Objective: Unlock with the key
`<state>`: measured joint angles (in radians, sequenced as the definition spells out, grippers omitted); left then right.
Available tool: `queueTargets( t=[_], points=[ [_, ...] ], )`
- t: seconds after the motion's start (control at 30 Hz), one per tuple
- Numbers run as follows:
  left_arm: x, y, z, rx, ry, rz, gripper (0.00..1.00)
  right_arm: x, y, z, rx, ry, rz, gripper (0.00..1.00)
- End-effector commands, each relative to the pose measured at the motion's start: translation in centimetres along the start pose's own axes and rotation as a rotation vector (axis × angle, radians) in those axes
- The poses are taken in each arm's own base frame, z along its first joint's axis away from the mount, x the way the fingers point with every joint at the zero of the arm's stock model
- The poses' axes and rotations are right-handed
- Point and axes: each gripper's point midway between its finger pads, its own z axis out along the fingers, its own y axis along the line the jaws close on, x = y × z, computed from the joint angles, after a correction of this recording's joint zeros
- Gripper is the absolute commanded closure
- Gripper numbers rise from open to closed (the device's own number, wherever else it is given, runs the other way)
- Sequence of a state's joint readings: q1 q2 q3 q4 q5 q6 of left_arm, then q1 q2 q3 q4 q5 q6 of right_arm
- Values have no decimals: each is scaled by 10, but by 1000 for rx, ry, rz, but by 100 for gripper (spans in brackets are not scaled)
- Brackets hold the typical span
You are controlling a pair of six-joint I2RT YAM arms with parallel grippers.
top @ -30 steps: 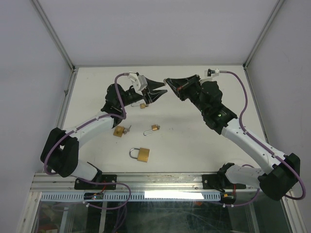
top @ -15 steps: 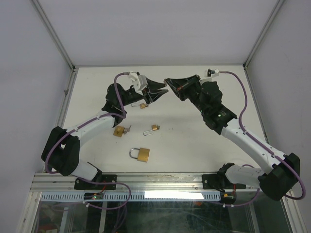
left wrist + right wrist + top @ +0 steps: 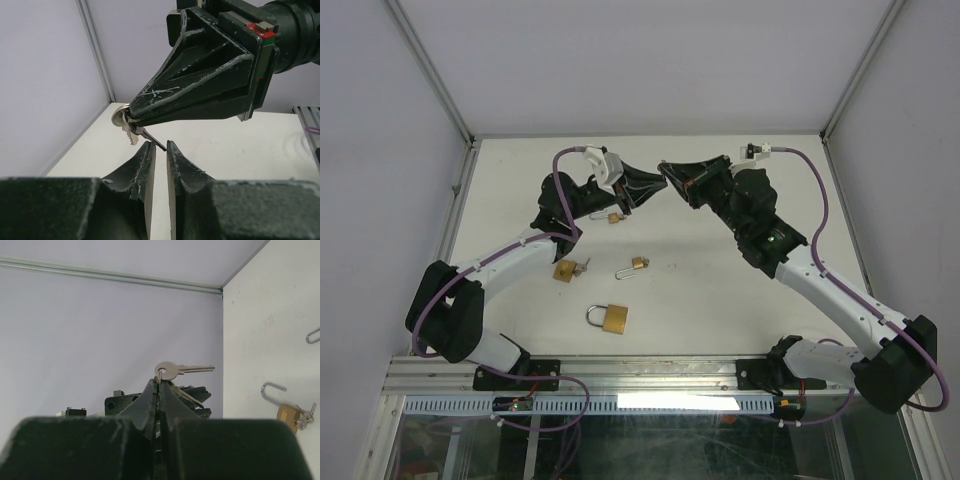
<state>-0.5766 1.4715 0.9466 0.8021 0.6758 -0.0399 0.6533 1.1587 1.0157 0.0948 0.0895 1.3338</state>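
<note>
Narrower than a second ago, left end effector (image 3: 160,144) slit, grip unclear, beneath key (image 3: 132,132) hanging over far desk (image 3: 720,290) from clamped-shut right end effector (image 3: 159,384); might nip only the tip, twisting it.

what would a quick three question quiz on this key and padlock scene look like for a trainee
1. Which tool holds the keys? A: left tool. B: right tool. C: neither.
2. True or false: the left tool is clamped on a padlock.
3. Where does the largest padlock lie, compared with the other padlocks?

Key
1. B.
2. False: it holds no padlock, and its fingertips sit just under the hanging keys.
3. Closest to the near edge of the table.
</note>
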Motion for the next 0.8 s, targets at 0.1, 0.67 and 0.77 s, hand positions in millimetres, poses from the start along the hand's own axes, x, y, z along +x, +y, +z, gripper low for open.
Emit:
queueTargets(
  t=[0.1,0.67,0.77],
  points=[
    [-36,3,10,-20,-88,30,79,-10,31,-11,-103,-44,0,100],
    [-27,18,17,-83,-72,-48,80,-10,33,-12,-109,-42,-6,100],
    [-27,16,17,-76,-73,-49,81,-11,34,-12,-112,-46,-4,100]
  ],
)
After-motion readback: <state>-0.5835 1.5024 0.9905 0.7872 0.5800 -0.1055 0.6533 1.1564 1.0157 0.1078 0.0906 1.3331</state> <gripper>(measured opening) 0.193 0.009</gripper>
